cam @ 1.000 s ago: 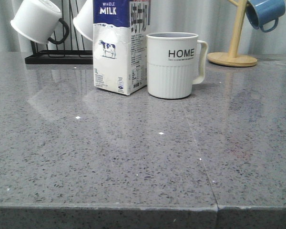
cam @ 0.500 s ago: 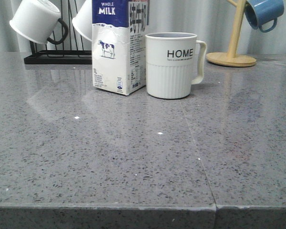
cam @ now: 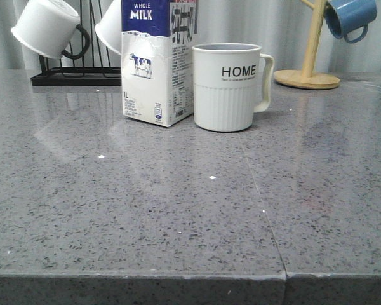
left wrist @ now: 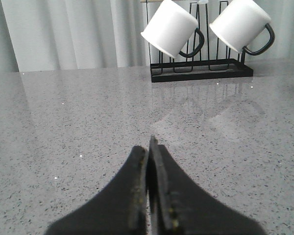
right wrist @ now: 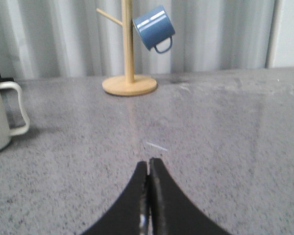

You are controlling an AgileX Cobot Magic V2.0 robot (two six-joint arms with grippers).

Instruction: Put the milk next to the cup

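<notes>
Milk (cam: 154, 63), the tall white carton with the dark blue top, stands upright on the grey speckled table (cam: 178, 210), just left of the ribbed HOME cup (cam: 227, 87), the two so close I cannot tell if they touch. Behind them, two white mugs (cam: 47, 27) hang on a black rack and a blue mug (cam: 349, 16) on a wooden stand. Left gripper (left wrist: 148, 147) and right gripper (right wrist: 148, 169) each have their fingers pressed together, holding nothing.

White milk carton (cam: 157, 63) with dark blue top and cow print, off-white ribbed cup (cam: 227, 86) with black lettering, grey speckled desk (cam: 178, 210), blue mug (cam: 349, 16).
</notes>
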